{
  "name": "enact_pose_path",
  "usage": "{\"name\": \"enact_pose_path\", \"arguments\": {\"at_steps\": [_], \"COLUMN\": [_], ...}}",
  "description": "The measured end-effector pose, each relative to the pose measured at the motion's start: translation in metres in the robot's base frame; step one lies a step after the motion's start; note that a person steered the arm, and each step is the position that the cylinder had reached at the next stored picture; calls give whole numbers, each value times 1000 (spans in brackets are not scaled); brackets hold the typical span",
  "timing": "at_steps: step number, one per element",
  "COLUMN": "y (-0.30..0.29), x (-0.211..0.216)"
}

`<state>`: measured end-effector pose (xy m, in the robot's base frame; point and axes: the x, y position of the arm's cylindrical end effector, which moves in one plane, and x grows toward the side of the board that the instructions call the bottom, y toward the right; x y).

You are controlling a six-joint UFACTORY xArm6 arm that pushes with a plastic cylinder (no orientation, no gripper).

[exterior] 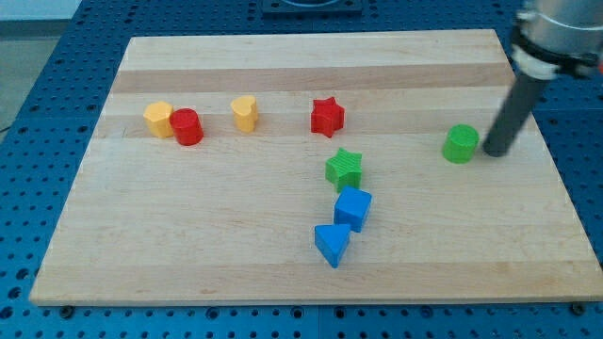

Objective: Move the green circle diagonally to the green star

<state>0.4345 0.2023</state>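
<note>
The green circle [461, 144] stands at the view's right on the wooden board [236, 217]. The green star [344, 169] lies near the middle, to the left of the circle and a little lower. My tip [494, 151] rests on the board just right of the green circle, close to it, with a small gap showing. The rod rises up and to the right out of the view's top right corner.
A blue cube [353, 208] and a blue triangle [331, 245] lie just below the green star. A red star [327, 117] sits above it. A yellow heart [245, 113], a red cylinder [187, 126] and a yellow hexagon [158, 119] stand at the upper left.
</note>
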Motion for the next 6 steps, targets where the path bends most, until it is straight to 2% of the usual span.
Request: {"name": "enact_pose_path", "arguments": {"at_steps": [2,3,6], "y": [-240,-260,-259], "x": [4,1,2]}}
